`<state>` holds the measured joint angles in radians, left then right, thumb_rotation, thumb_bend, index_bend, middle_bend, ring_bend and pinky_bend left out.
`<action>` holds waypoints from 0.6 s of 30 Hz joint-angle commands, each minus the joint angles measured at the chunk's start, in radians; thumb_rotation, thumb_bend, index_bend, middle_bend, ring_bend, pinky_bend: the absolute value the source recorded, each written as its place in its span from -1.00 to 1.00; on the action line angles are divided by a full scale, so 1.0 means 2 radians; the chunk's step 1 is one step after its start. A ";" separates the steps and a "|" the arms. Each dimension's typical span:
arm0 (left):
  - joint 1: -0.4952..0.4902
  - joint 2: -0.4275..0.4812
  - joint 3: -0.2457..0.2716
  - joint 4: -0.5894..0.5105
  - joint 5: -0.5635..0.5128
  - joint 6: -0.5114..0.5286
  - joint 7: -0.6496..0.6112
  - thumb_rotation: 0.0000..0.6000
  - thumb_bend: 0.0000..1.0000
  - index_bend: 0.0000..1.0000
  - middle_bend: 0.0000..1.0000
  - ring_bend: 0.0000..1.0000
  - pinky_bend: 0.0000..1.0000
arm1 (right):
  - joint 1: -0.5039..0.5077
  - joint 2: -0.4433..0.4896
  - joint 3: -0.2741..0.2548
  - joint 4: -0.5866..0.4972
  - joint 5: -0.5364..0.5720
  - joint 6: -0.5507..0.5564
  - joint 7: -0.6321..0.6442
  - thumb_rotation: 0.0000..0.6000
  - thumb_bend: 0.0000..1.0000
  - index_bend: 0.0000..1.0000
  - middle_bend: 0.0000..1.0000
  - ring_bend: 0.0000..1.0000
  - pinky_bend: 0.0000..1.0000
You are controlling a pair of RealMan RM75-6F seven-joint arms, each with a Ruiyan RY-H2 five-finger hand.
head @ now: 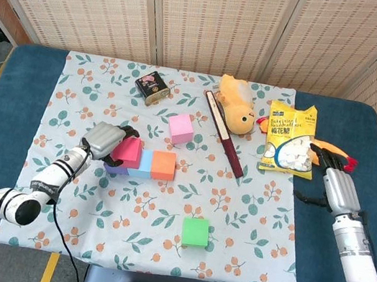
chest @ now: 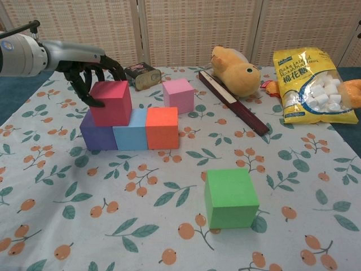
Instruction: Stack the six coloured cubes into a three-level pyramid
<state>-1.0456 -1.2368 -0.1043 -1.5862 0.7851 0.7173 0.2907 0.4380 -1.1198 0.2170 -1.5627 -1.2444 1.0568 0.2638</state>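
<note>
Three cubes [chest: 131,133] are lined up left of centre; a red cube [chest: 110,102], set atop the purple and blue, is gripped by the left hand [chest: 90,72]. The right hand [head: 333,182] rests spread, far right.

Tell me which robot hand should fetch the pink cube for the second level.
Probably the left. The left robot hand is at the red cube on the row, near the pink cube. The right robot hand rests off the cloth beyond the marshmallow bag.
</note>
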 commanded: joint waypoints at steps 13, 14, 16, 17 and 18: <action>0.003 0.008 0.002 -0.011 0.008 -0.004 -0.005 1.00 -0.39 -0.76 -0.92 -0.84 -0.29 | -0.001 0.002 0.002 -0.002 0.000 0.000 0.003 1.00 -1.00 -1.00 -0.84 -1.00 -0.95; 0.003 0.009 0.002 -0.013 0.008 -0.005 -0.005 1.00 -0.39 -0.76 -0.92 -0.84 -0.29 | -0.001 0.002 0.001 -0.002 0.000 0.000 0.003 1.00 -1.00 -1.00 -0.84 -1.00 -0.95; 0.003 0.010 0.002 -0.014 0.009 -0.005 -0.004 1.00 -0.39 -0.76 -0.91 -0.83 -0.29 | -0.001 0.002 0.001 -0.002 0.000 0.000 0.003 1.00 -1.00 -1.00 -0.84 -1.00 -0.95; 0.003 0.011 0.002 -0.016 0.009 -0.005 -0.003 1.00 -0.39 -0.76 -0.91 -0.83 -0.29 | -0.001 0.002 0.001 -0.003 0.000 0.000 0.003 1.00 -1.00 -1.00 -0.84 -1.00 -0.95; 0.003 0.012 0.002 -0.017 0.009 -0.004 -0.003 1.00 -0.39 -0.76 -0.90 -0.82 -0.29 | -0.001 0.002 0.001 -0.003 0.000 0.001 0.003 1.00 -1.00 -1.00 -0.84 -1.00 -0.95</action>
<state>-1.0399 -1.2137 -0.1000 -1.6201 0.8027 0.7091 0.2836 0.4360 -1.1152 0.2194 -1.5682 -1.2442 1.0580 0.2691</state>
